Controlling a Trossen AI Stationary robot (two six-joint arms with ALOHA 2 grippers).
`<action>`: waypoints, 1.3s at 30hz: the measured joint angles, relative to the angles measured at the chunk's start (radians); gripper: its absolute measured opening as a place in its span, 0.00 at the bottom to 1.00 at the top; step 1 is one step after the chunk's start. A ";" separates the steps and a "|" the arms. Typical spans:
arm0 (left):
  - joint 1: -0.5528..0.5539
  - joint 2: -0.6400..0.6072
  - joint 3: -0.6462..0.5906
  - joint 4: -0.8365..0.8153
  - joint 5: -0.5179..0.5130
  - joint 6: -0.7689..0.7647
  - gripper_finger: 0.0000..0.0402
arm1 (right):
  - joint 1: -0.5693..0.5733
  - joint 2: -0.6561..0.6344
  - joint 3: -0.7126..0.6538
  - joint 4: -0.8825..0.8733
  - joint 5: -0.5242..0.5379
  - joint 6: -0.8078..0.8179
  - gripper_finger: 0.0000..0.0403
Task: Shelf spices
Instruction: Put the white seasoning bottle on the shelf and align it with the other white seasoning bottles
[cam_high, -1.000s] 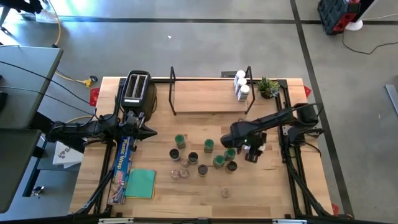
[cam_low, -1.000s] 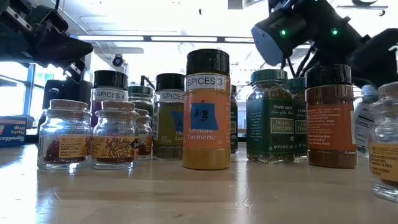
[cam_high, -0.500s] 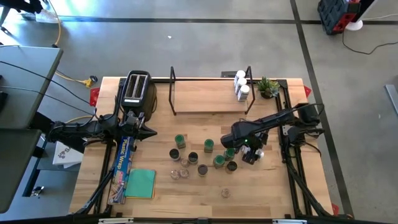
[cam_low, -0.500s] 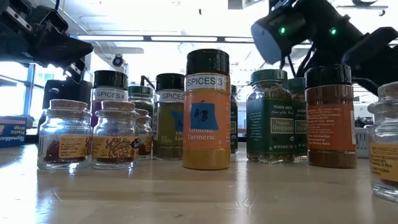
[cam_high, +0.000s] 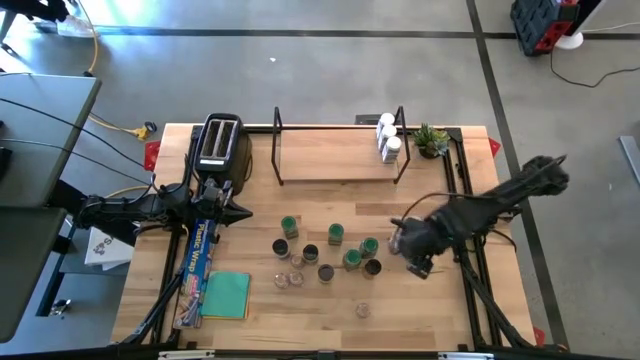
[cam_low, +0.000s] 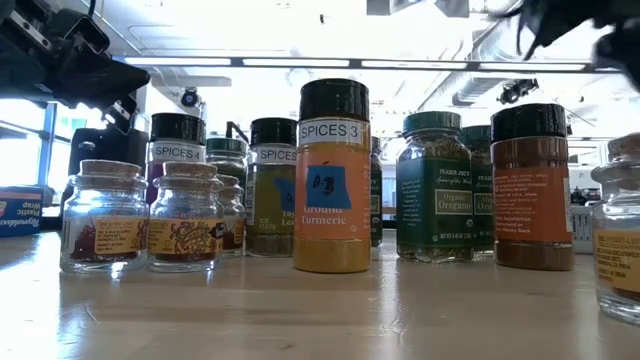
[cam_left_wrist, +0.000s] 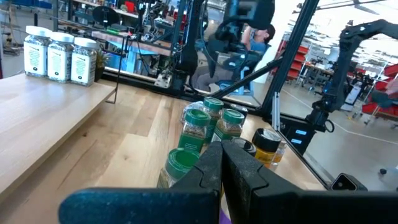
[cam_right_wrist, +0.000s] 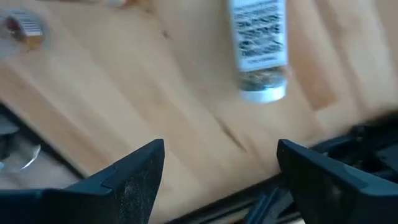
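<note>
Even, bright light falls on the counter (cam_high: 300, 310) in the high view, with soft short shadows beside the toaster (cam_high: 219, 143) and the shelf (cam_high: 330, 155); a pale band of glare crosses the grey floor along the top. The low view is strongly backlit: ceiling strip lights and windows blow out to white, so the turmeric jar (cam_low: 333, 178) and its neighbours read dark at their lids. The right arm smears at that picture's top right. The right wrist view is heavily motion-blurred, the white-lidded jar (cam_right_wrist: 258, 46) streaked. In the left wrist view the near fingers (cam_left_wrist: 211, 168) are soft, the background sharp.
</note>
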 joint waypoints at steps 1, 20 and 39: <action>0.000 0.000 0.000 0.000 0.000 0.000 0.00 | 0.033 -0.025 -0.024 0.000 0.021 0.036 0.76; 0.000 0.000 0.000 0.000 0.000 0.000 0.00 | 0.302 -0.098 -0.482 0.376 0.379 0.257 0.76; 0.000 0.000 0.000 0.000 0.000 0.000 0.00 | 0.298 -0.098 -0.599 0.641 0.401 0.063 0.52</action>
